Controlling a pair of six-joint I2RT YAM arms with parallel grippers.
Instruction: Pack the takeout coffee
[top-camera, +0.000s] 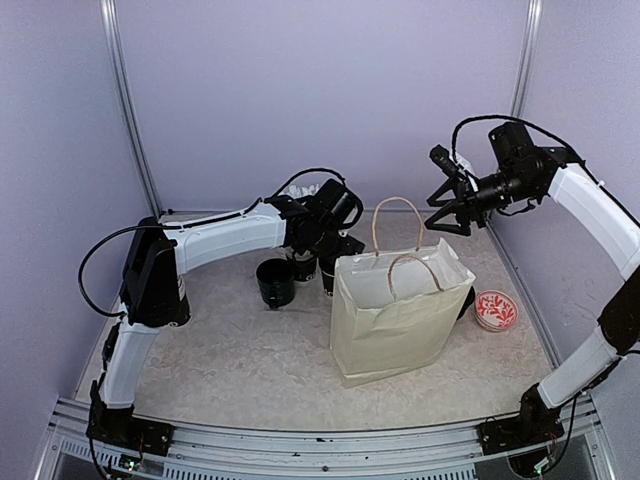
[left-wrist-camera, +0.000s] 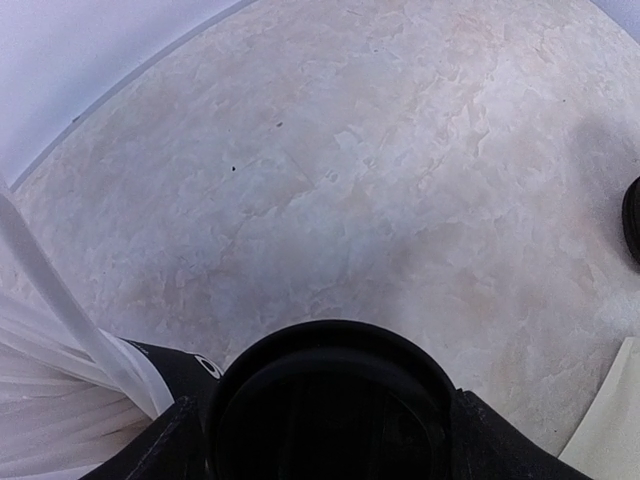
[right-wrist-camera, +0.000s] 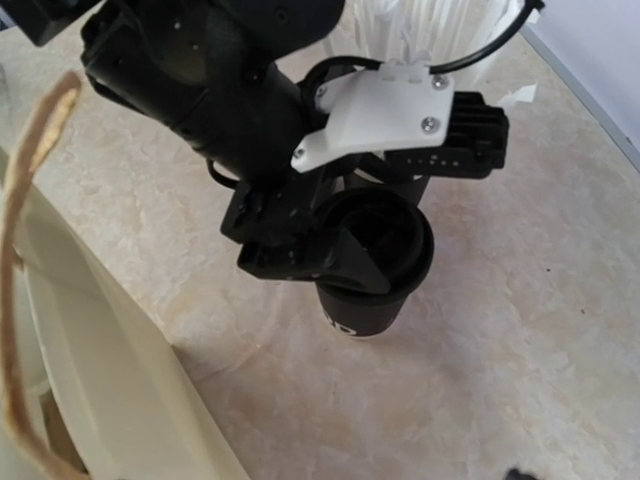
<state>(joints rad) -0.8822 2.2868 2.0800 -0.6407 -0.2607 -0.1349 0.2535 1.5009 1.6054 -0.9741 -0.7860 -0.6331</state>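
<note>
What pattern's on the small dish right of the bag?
Dish: red leafy print on white; top external view.

The top external view looks down and forward from above and behind the arm bases, far enough back to hold the whole pale marbled table (top-camera: 250, 370). The left wrist view faces down at a forward tilt, close over the round-lidded black paper takeout cup (left-wrist-camera: 330, 410) (its lid fills the bottom edge). The right wrist view looks down from higher, sharing that cup, the black left gripper (right-wrist-camera: 375, 238) about it, and the cream paper carrier bag (right-wrist-camera: 110, 380) with the top view.
</note>
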